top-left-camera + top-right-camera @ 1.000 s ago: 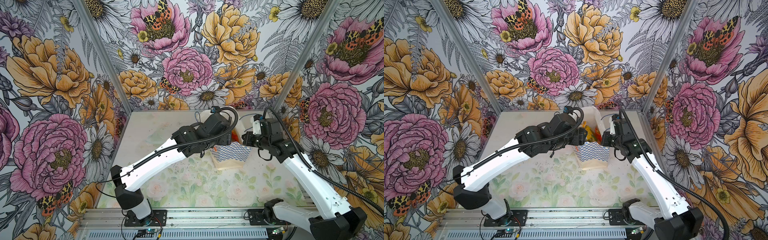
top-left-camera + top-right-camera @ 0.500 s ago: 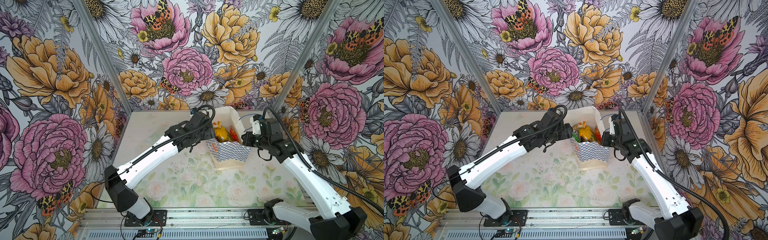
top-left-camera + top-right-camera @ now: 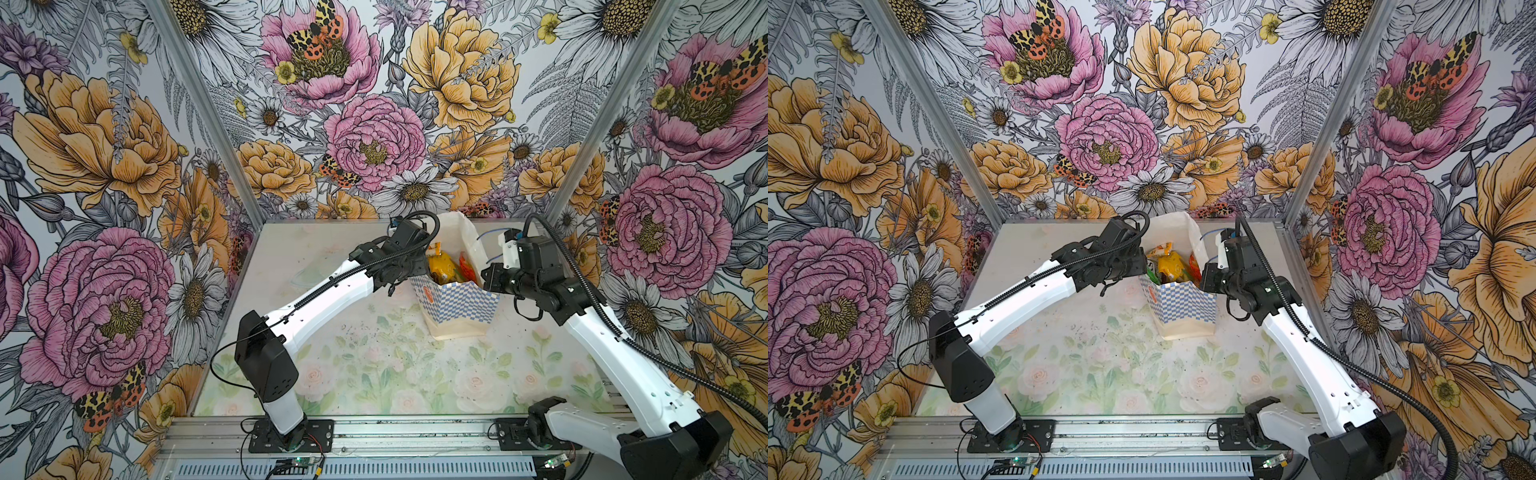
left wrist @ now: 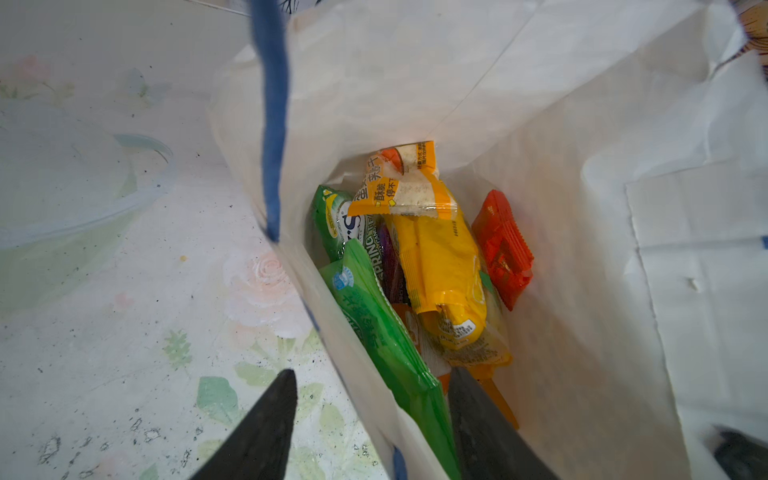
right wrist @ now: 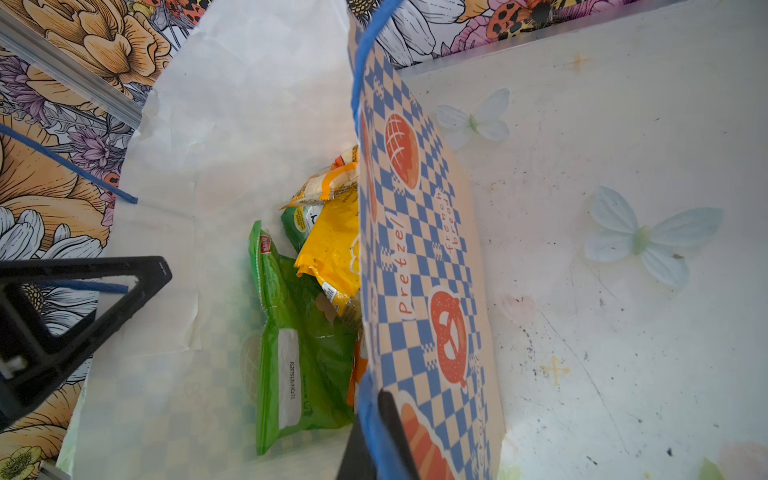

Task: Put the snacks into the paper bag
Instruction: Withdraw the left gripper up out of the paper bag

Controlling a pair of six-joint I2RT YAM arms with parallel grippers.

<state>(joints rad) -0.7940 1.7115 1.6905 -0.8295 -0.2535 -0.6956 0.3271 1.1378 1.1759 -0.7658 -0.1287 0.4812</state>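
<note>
The paper bag (image 3: 457, 305) stands upright on the flowered surface (image 3: 374, 374) with its mouth open upward, and an arm reaches in to it from either side. The snacks (image 4: 415, 291) lie inside the bag, piled against one another. A yellow packet (image 4: 440, 266) is on top in the middle. An orange-and-white packet (image 4: 403, 183) rests across its far end, and a red packet (image 4: 503, 249) leans by the bag's inner wall on one side. On the other side a long green packet (image 4: 374, 332) stands on edge along the wall, overlapping a second green packet (image 4: 334, 218). A sliver of purple shows between the green and yellow packets. The left hand (image 4: 372, 372) is at the bag's rim, straddling it. One finger (image 4: 266, 428) is outside the wall over the surface and the other is inside, just beside the long green packet. The fingers are spread apart and released, not closed on the wall. A blue cord handle (image 4: 272, 124) hangs across the bag's mouth on that same side. At the opposite side of the bag, the right hand (image 5: 372, 415) is clenched on the blue-edged rim of the checkered wall, pinching the paper between its fingers.
</note>
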